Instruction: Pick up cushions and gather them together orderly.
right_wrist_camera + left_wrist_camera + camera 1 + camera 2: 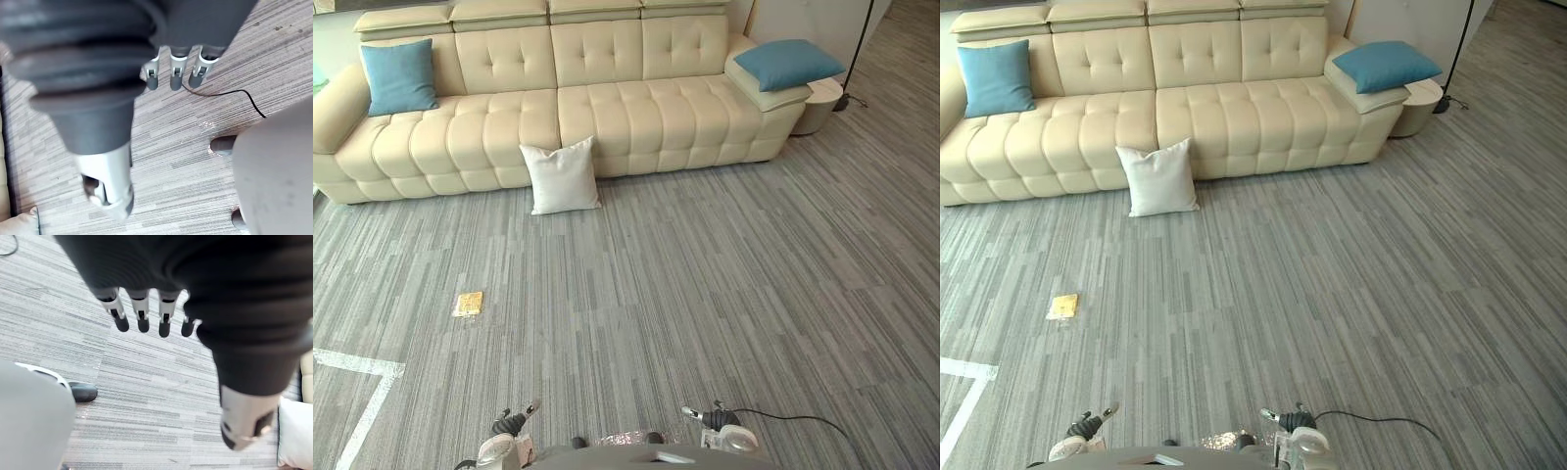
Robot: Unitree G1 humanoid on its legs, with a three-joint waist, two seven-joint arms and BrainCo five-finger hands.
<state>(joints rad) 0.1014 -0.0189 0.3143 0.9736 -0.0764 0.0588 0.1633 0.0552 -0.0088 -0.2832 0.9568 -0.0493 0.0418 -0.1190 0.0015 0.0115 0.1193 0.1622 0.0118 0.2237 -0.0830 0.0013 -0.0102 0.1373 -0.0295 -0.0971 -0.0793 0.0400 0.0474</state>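
A white cushion [562, 176] stands on the grey carpet, leaning against the front of the cream sofa [626, 108]. One blue cushion [399, 76] rests upright on the sofa's left seat. Another blue cushion [788, 63] lies flat on the right armrest. All three are well ahead of me and apart from each other. My left hand [142, 318] hangs over the carpet with straight fingers and holds nothing; an edge of the white cushion [296, 433] shows beyond it. My right hand [176, 73] also hangs open over bare carpet.
A small yellow flat object [469, 304] lies on the carpet to my front left. White tape lines [362, 367] mark the floor at the near left. A round side table [822, 103] and a floor lamp's base [847, 98] stand right of the sofa.
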